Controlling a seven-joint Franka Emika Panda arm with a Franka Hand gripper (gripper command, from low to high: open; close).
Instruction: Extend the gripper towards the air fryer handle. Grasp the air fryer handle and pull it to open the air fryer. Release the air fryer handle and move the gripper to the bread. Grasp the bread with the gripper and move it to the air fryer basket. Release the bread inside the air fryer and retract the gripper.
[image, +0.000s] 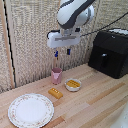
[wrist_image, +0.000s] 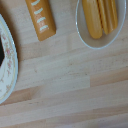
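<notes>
Wood, pale and smooth, makes the table (image: 95, 100) that everything sits on. At the exterior view's left lies a big round plate (image: 30, 110) with a flowery rim. Next comes the bread (image: 55, 93), a small golden block lying flat on the wood between the plate and the small white bowl (image: 73, 84) of yellow food. Its long side runs slantwise, crosswise to the line between the plate and the bowl. A pink cup (image: 56, 76) stands just behind it. The gripper (image: 62, 51) hangs high above the cup, holding nothing; its two fingers are wide apart. At the far right sits the air fryer (image: 109, 52), black and shut, with its handle (image: 103, 60) facing out. I think the first step is still to do. Next, the arm must reach right to that handle.
</notes>
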